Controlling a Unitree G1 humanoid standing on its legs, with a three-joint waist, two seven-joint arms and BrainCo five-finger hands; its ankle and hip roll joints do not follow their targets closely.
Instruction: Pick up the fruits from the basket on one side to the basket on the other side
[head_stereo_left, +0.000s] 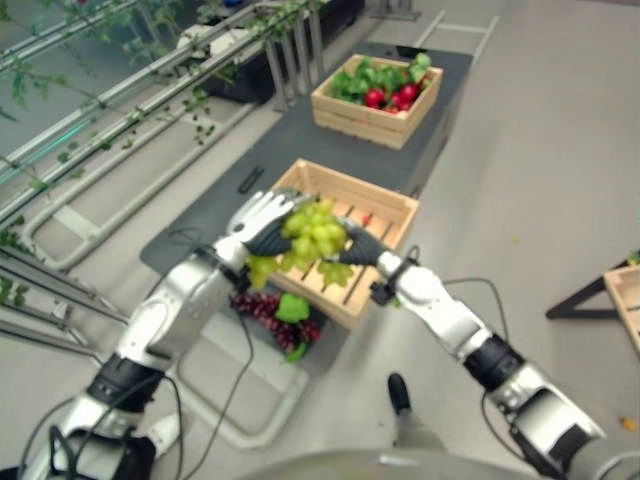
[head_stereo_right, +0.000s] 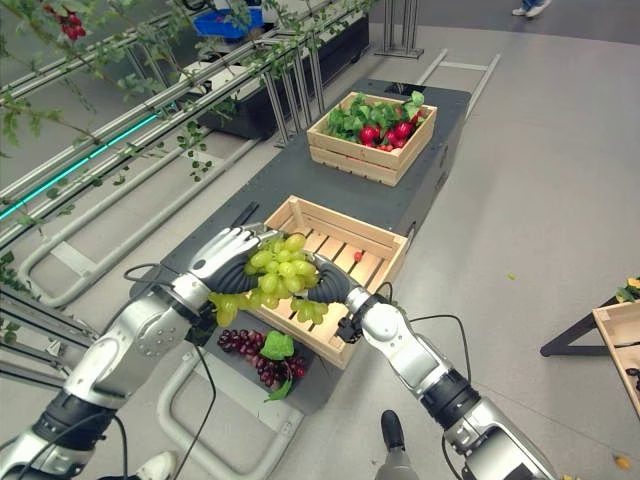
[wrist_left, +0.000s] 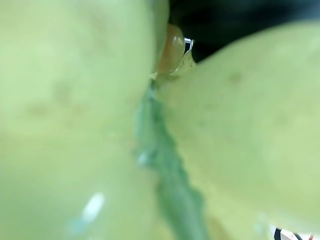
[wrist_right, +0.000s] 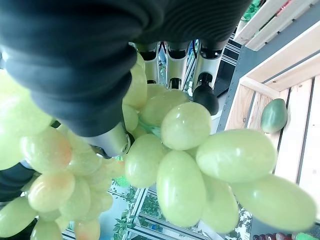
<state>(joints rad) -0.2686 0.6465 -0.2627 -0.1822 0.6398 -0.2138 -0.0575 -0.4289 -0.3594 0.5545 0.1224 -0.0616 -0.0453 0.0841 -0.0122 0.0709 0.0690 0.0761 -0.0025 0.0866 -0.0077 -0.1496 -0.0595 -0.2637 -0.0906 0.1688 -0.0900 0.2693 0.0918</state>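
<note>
The left robot hand (head_stereo_right: 225, 252) is pressing against the 9 o'clock side of the green grape bunch (head_stereo_right: 278, 272), its fingers lying fairly straight over the top of the fruit; in its wrist view the grapes are crowding right against the camera. The bunch is hanging above the near-left corner of the near crate (head_stereo_right: 335, 268), with loose clusters trailing down toward 6 o'clock, so its long axis is running roughly from 12 to 6 o'clock.

The right robot hand (head_stereo_right: 332, 281) is cupping the bunch from the 3 o'clock side; in its wrist view the fingers are curling around the grapes, so this robot hand is holding them. Both robot hands are touching the fruit, neither one nearer than the other.

Judged from this, the bunch is in transit and the coming move is depending on clearing or lowering past the crate's near rim.

Containers: the near crate is holding what appears to be one small green fruit and a small red item on its slats. At 6 o'clock of it, dark purple grapes (head_stereo_right: 262, 353) with a green leaf are lying on the grey platform (head_stereo_right: 230, 200). At 12 o'clock, well apart, the far crate (head_stereo_right: 372, 132) is holding red fruits among green leaves.
</note>
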